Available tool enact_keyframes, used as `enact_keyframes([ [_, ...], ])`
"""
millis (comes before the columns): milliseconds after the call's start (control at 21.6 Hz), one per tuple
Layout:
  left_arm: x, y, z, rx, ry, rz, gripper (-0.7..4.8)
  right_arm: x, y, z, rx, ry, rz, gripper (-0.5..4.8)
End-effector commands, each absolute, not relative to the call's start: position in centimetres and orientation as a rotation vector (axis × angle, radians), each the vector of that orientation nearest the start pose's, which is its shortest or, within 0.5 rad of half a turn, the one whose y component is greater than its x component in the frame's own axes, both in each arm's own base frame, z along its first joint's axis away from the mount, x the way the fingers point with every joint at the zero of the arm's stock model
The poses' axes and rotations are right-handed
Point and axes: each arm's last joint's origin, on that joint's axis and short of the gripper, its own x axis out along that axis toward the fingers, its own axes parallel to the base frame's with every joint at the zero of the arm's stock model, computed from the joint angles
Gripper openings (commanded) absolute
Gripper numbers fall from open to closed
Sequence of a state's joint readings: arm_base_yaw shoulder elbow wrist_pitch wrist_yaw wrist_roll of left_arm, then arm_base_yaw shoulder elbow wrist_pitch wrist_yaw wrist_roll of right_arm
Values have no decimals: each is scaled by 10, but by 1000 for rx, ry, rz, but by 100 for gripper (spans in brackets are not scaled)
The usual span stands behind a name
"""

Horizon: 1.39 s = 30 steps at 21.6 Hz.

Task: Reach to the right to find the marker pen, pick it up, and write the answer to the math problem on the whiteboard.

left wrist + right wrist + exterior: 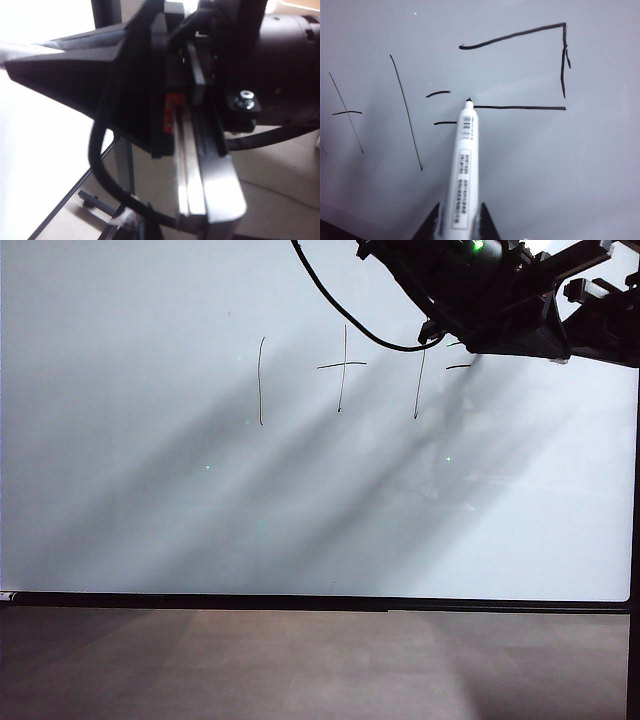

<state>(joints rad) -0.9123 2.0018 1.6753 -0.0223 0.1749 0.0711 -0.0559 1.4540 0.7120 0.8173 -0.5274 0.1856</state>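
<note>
The whiteboard [150, 500] fills the exterior view. On it stands the math problem [342, 365]: a tall line, a cross, a second tall line and two dashes partly under my left arm. In the right wrist view my right gripper [459, 205] is shut on the white marker pen [462, 170]. The pen's black tip [469, 101] touches the board just past the dashes [438, 93]. The tip sits at the end of a level stroke of the answer [520, 107], below a slanted top stroke and a vertical one. My left gripper shows only as blurred dark shapes.
A thin black frame edge [300, 602] runs along the board's bottom, with a brown surface [300, 670] below it. A black cable [340, 310] hangs from the left arm over the board. The left wrist view shows a metal stand [210, 180], a black cable [100, 165] and a black motor housing [285, 70].
</note>
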Motion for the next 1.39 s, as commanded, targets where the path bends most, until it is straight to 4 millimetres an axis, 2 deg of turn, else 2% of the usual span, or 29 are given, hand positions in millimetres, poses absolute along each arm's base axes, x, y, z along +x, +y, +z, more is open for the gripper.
enact_keyframes([
  [46, 284, -377, 293, 189, 285, -1095, -5, 304, -2, 251, 156, -23, 477, -4],
  [277, 284, -377, 293, 189, 285, -1095, -5, 307, -2, 244, 152, 7, 473, -4],
  [601, 284, -377, 293, 189, 285, -1095, -5, 318, -3, 218, 170, 91, 465, -4],
  [1017, 284, -377, 293, 189, 285, -1095, -5, 318, -4, 219, 165, 75, 453, -4],
  [1202, 284, -377, 293, 189, 285, -1095, -5, 317, -21, 219, 182, 73, 395, -4],
  [1387, 284, -377, 293, 189, 285, -1095, -5, 314, -49, 219, 196, 68, 331, -4],
])
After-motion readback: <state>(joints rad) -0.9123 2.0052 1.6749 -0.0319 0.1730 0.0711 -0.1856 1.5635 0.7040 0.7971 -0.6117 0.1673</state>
